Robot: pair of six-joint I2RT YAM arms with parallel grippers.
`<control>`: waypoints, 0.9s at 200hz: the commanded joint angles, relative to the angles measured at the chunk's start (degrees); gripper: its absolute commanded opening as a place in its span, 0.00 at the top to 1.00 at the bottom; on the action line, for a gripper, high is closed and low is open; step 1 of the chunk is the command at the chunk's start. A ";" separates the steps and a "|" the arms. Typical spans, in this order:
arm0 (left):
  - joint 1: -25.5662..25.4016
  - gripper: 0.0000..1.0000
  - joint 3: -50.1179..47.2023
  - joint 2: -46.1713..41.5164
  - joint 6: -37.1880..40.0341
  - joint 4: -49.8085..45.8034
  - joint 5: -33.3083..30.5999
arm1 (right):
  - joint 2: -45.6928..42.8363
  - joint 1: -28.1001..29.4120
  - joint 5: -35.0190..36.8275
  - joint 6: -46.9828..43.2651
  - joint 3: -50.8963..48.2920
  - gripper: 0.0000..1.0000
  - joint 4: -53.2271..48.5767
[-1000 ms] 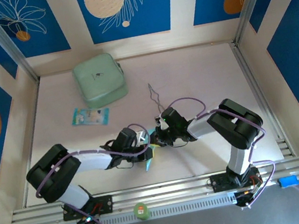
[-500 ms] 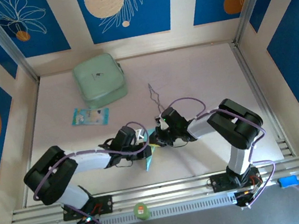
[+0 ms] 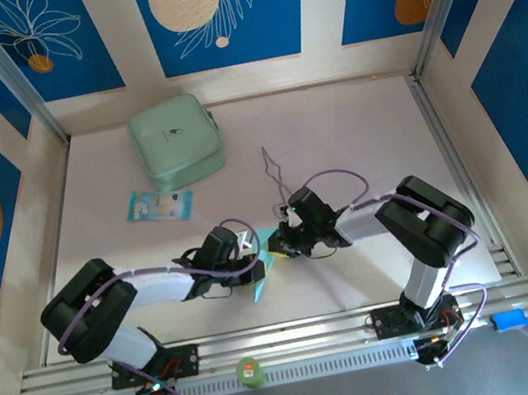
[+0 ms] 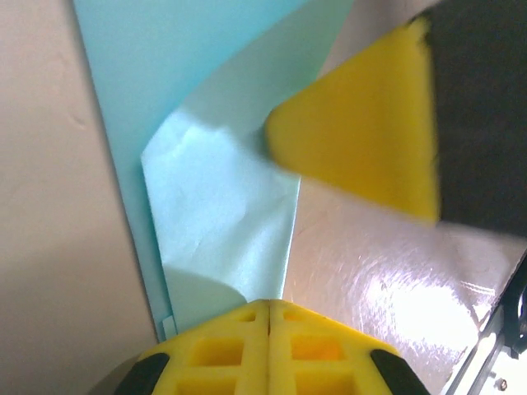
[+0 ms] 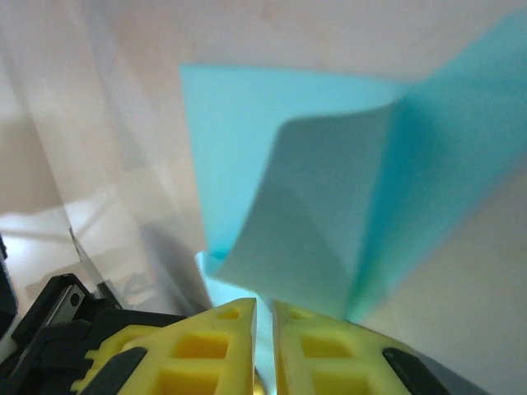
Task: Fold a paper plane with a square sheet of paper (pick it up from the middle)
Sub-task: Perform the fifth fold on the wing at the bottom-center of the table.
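The square sheet of paper (image 3: 264, 261), cyan and partly folded, lies low between my two grippers at the table's near middle. My left gripper (image 3: 251, 259) is shut, its yellow fingertips (image 4: 270, 306) meeting at the right edge of a folded flap of the sheet (image 4: 222, 214). I cannot tell whether they pinch it. My right gripper (image 3: 278, 246) faces it from the right. A raised flap (image 5: 317, 222) runs into the narrow slit between the right gripper's (image 5: 263, 306) nearly closed jaws. One right finger pad (image 4: 362, 123) shows over the sheet in the left wrist view.
A mint-green case (image 3: 176, 143) stands at the back left, with a small blue-and-white packet (image 3: 159, 206) in front of it. Metal tongs (image 3: 273, 167) lie just behind the right gripper. An aluminium rail (image 3: 297, 332) runs along the near edge.
My right gripper has drawn slightly to the right and its jaws have eased a little. More cyan paper shows between the two grippers. The left gripper has hardly moved.
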 commanded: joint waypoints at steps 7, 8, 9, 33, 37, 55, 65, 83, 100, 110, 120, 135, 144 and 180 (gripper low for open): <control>0.47 1.00 -3.21 0.74 0.38 -6.40 -0.40 | -6.16 -1.24 3.90 -4.94 -0.52 0.84 -6.91; 0.47 1.00 -3.25 0.77 0.38 -6.36 -0.43 | -6.28 -1.24 3.92 -5.07 -0.52 0.84 -6.92; 0.47 1.00 -3.23 0.78 0.38 -6.34 -0.40 | -6.34 -1.24 3.89 -5.23 -0.57 0.84 -6.93; 0.54 1.00 -2.78 1.40 0.39 -5.80 0.06 | -7.18 0.17 2.43 -7.13 -0.67 0.84 -5.26; 0.52 1.00 -2.71 1.54 0.39 -5.73 0.06 | -6.92 0.59 2.21 -7.28 -0.53 0.85 -5.06; 0.54 1.00 -2.44 1.93 0.32 -5.54 0.07 | -4.88 3.08 1.70 -7.57 0.81 0.85 -3.86; 0.54 1.00 -2.26 2.11 0.30 -5.62 0.07 | -3.45 4.49 2.44 -7.52 2.28 0.86 -4.83; 0.52 1.00 -2.33 2.03 0.19 -5.45 0.13 | -0.67 6.10 3.61 -7.54 4.42 0.86 -5.93; 0.49 1.00 -2.51 1.87 0.01 -5.58 -0.01 | 1.52 6.76 4.05 -7.16 5.74 0.87 -6.53; 0.48 1.00 -2.67 1.80 -0.04 -5.67 -0.11 | 2.66 6.72 6.34 -6.42 6.76 0.87 -9.99; 0.48 1.00 -2.89 1.76 -0.21 -5.63 -0.13 | 3.42 6.25 8.34 -5.96 6.99 0.88 -12.34; 0.48 1.00 -3.25 1.93 -0.23 -5.45 -0.03 | 3.70 4.63 9.11 -4.77 5.25 0.88 -11.37; 0.53 1.00 -3.45 2.09 -0.06 -5.45 0.18 | 3.80 3.44 7.55 -4.66 4.09 0.88 -8.94; 0.47 1.00 -4.89 2.76 -0.01 -4.36 1.12 | 3.71 0.61 5.41 -4.74 3.70 0.88 -7.99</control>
